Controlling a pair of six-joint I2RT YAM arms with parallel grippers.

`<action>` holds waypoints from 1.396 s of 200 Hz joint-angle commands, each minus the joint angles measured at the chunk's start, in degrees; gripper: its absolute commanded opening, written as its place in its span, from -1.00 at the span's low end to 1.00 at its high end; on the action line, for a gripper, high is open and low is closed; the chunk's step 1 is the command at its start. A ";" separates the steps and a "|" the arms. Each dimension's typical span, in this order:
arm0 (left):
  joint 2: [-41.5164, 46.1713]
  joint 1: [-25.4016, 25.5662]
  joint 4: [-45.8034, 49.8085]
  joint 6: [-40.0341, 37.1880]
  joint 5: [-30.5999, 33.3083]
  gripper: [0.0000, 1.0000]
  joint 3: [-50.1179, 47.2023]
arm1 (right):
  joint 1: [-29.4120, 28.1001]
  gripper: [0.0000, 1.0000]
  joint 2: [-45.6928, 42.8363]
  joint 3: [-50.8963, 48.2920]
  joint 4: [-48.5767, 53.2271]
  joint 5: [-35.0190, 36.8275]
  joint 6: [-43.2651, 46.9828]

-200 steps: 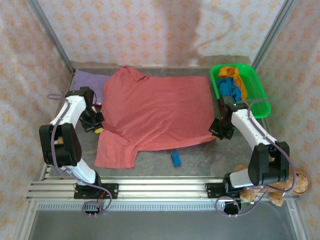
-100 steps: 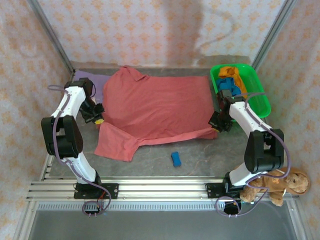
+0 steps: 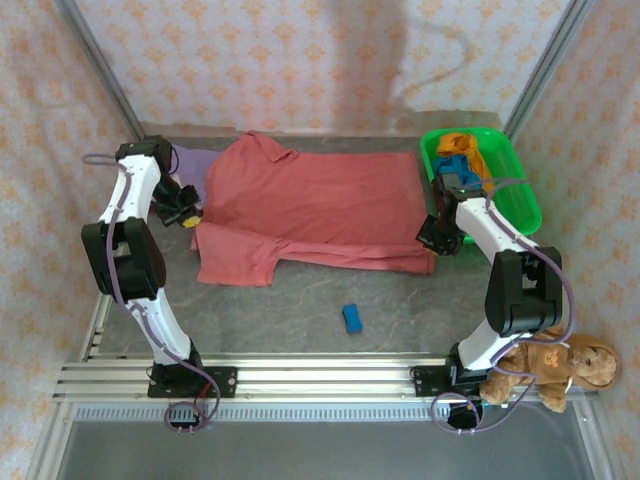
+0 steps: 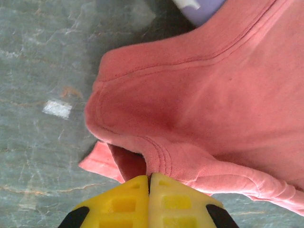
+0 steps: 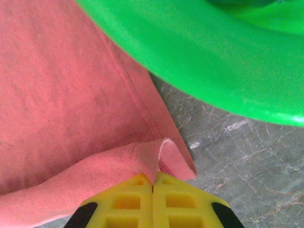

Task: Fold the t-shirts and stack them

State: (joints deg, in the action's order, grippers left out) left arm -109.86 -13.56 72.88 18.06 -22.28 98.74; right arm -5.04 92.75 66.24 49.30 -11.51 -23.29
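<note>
The lilac t-shirt point(image 3: 192, 163) is largely covered by the salmon-pink t-shirt point(image 3: 320, 200). The orange shirt point(image 3: 462, 145) and blue shirt point(image 3: 452, 170) are seen only bunched in the green bin point(image 3: 518, 185). The table point(image 3: 420, 310) is grey and marbled, enclosed by patterned walls. The salmon-pink t-shirt lies mid-table, its near edge doubled over. The left gripper point(image 4: 148, 183) and right gripper point(image 5: 153, 183) are each clamped tight on that edge — one at either end.

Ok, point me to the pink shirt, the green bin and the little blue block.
salmon-pink t-shirt point(image 3: 320, 205), top view, middle of its body.
green bin point(image 3: 518, 195), top view, right wall.
blue block point(image 3: 352, 318), top view, its centre.
</note>
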 commanded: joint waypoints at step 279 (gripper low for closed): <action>9.94 -2.96 -4.80 -4.35 4.42 -0.08 -22.16 | -32.01 -0.13 8.31 15.33 0.86 -2.65 -10.29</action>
State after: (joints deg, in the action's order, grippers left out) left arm -103.48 -16.60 68.07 16.12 -20.38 80.27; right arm -32.08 96.12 76.07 49.93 -14.24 -30.30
